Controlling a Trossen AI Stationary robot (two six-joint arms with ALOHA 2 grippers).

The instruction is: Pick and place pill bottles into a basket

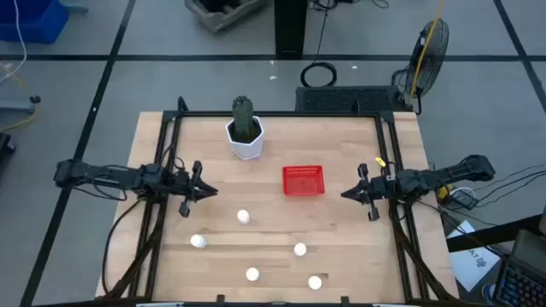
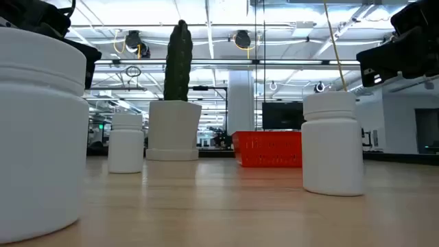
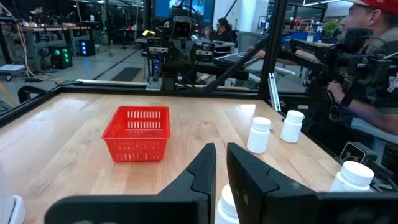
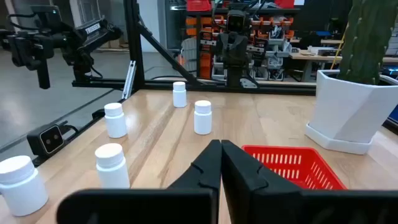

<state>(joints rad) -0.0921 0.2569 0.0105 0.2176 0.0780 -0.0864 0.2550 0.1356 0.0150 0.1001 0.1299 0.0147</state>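
1. Five bottles stand upright on the table [image 1: 341, 230] in the lower middle of the high view, none in the basket: one [image 1: 243, 217] highest, one [image 1: 198, 242] to the lower left, one [image 1: 300, 250] right of centre, one [image 1: 252, 275] low in the middle, and one [image 1: 315, 282] lowest right. All are apart from one another.
2. The basket [image 1: 303, 181] sits right of centre in the high view, above the bottles and well apart from them. It holds nothing that can be seen.
3. In the low view one bottle [image 2: 41, 130] fills the left edge, another [image 2: 333, 144] stands right of centre, and a third [image 2: 126, 142] is farther back on the left; the basket [image 2: 269, 149] shows behind, near the middle.
4. The left gripper [image 1: 205, 193] hangs at the middle left of the high view, pointing toward the centre. Its fingers [image 3: 252, 180] stand nearly together with only a thin gap, and they hold nothing.
5. The right gripper [image 1: 348, 194] hangs at the middle right, just right of the basket, pointing inward. Its fingers [image 4: 239, 168] are pressed together on nothing.
6. A white pot [image 1: 247, 142] with a cactus [image 1: 244, 118] stands above and left of the basket, near the table's top edge.
7. In the left wrist view a person [image 3: 373, 81] sits at the right edge, beyond the table.
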